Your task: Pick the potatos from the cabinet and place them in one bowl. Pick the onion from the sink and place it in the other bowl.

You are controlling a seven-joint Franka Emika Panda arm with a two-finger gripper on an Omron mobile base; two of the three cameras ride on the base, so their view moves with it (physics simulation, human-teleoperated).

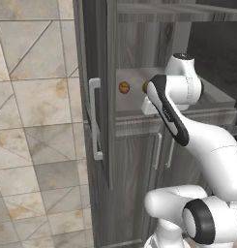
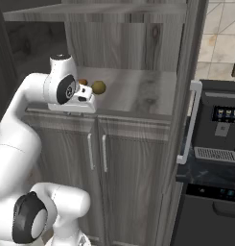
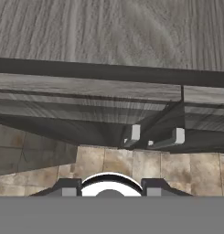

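- Currently the end effector (image 3: 109,186) hangs at the front edge of the tall dark grey wood-grain cabinet's (image 1: 134,160) shelf, jaws open and empty.
- Orange-brown oval potato (image 1: 124,87) and olive-brown oval potato (image 2: 99,87) rest on that shelf, awaiting pickup.

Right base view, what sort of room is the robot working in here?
Most likely a kitchen: a tall dark grey wood-grain cabinet with pale bar handles, two small oval brown potatoes on its open shelf, a black countertop coffee machine beside it, and beige stone-look wall tiles.
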